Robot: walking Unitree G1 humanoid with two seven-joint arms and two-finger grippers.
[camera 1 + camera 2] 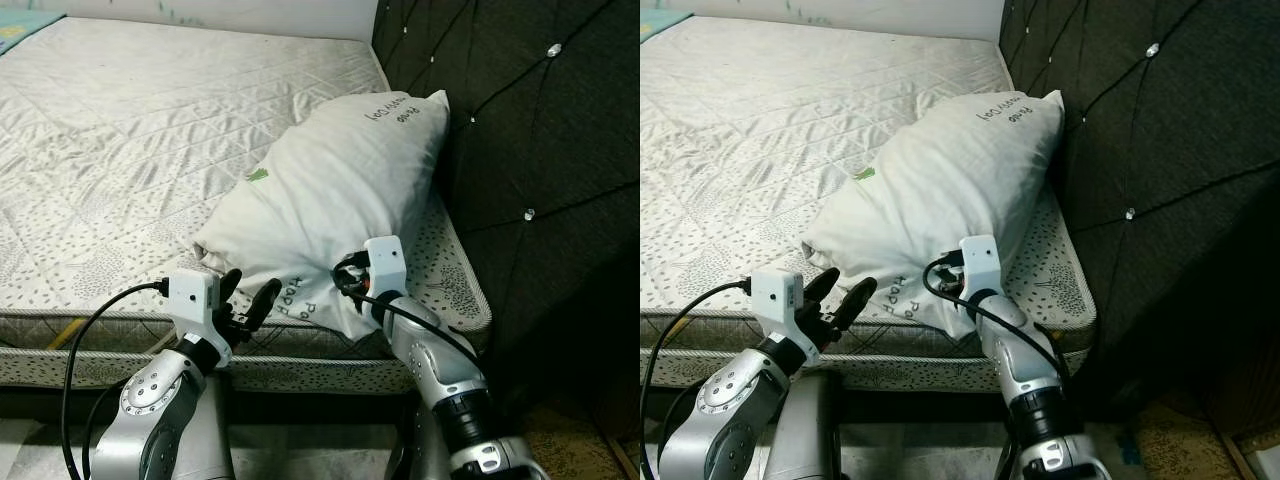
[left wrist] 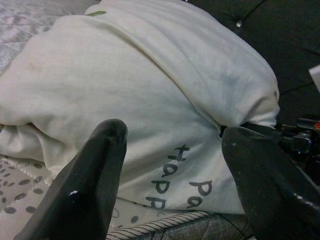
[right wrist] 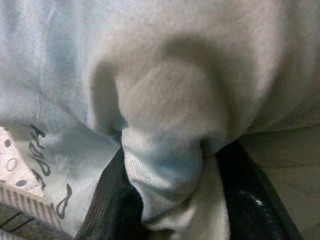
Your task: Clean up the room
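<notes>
**Pillow pinched at the bed's near edge**

Pillow (image 1: 330, 195) lies on the bare quilted mattress (image 1: 130, 150), at the bed's near right corner, its far end leaning against the dark tufted headboard (image 1: 530, 130). It is white and wrinkled, with a small green tag on its upper side and dark handwritten lettering at both ends. Its near end overhangs the mattress border slightly.

At the left, the left gripper (image 1: 248, 298) is held just before the near edge of the mattress, its two black fingers spread well apart with nothing between them. In the left wrist view those fingers (image 2: 82, 185) frame the lettered near end of the pillow, close to the fabric but apart from it. A black cable loops from the white camera housing on that wrist down past the silver forearm.

Toward the right, the right gripper (image 1: 958, 283) is pressed into the near corner of the pillow, beside the lettering. The right wrist view shows its fingers (image 3: 112, 210) closed on a bunched fold of the white cloth, which bulges out between and above them; the gripper has the pillow's corner clamped. The right forearm rises from below the bed frame, close to the headboard side.
</notes>
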